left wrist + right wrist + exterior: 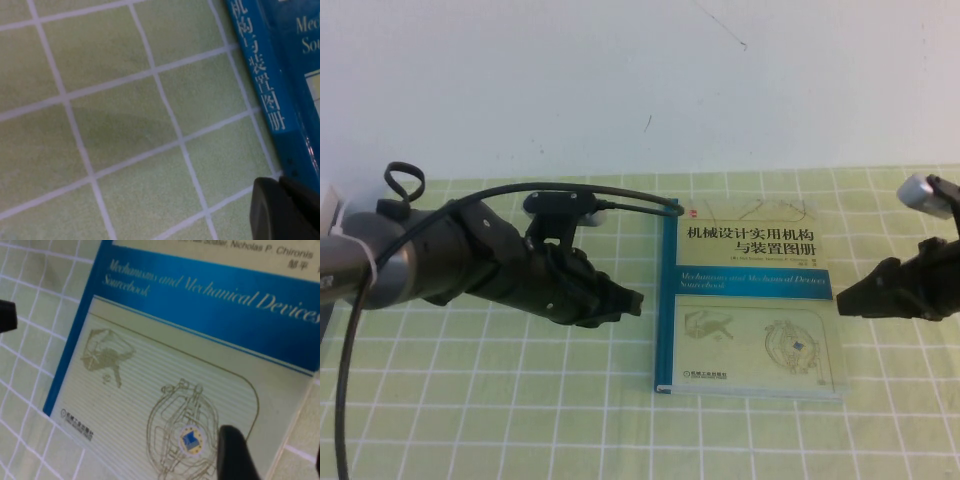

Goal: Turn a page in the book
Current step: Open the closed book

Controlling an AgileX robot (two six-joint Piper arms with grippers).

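Book (752,300): thick hardcover, closed, laid flat on the green checked tabletop (470,400), toward the right of its middle, nearer the far edge than the near edge. Pale yellow-green cover with teal spine and band, black Chinese title and mechanism drawings is seen facing up; spine turned to the left.

Left gripper (632,303): held low over the tabletop just beside the spine, tips pointed at it; fingers are seen drawn together, apart from the book.

Right gripper (847,297): placed at the book's right edge, level with the teal band. One dark fingertip (235,452) is seen over the cover's lower drawing; the fingers are apart.
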